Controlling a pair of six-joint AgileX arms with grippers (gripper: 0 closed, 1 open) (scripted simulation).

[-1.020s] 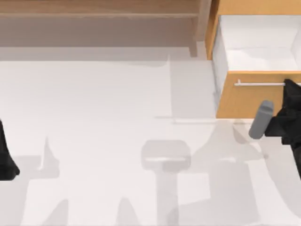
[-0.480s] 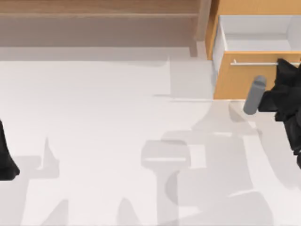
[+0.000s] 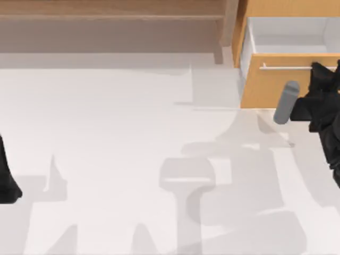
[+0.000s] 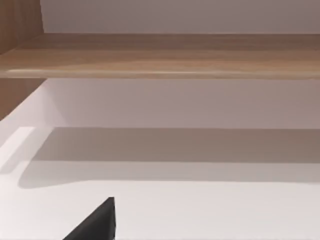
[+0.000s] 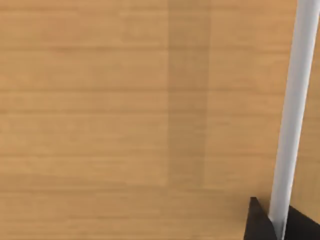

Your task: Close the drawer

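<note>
The drawer [image 3: 273, 87] sits at the table's far right, partly out of its orange-tan cabinet [image 3: 287, 7]. A strip of its white inside [image 3: 289, 36] shows behind the front panel. A thin silver bar handle [image 3: 287, 67] runs across that panel. My right gripper [image 3: 319, 79] is up against the panel at the handle's right end. The right wrist view looks straight at the wood front panel [image 5: 125, 100] from very close, with the silver handle [image 5: 292, 100] crossing it. My left gripper [image 3: 6, 183] is parked at the table's left edge.
A long, duller brown shelf unit [image 3: 106, 10] runs along the back of the table, left of the cabinet; its board [image 4: 160, 55] also shows in the left wrist view. The white tabletop [image 3: 133, 133] lies bare in front of it.
The drawer has slid back into the cabinet, so less of its white inside shows. My right gripper has moved back with the front panel. The left arm has not moved.
</note>
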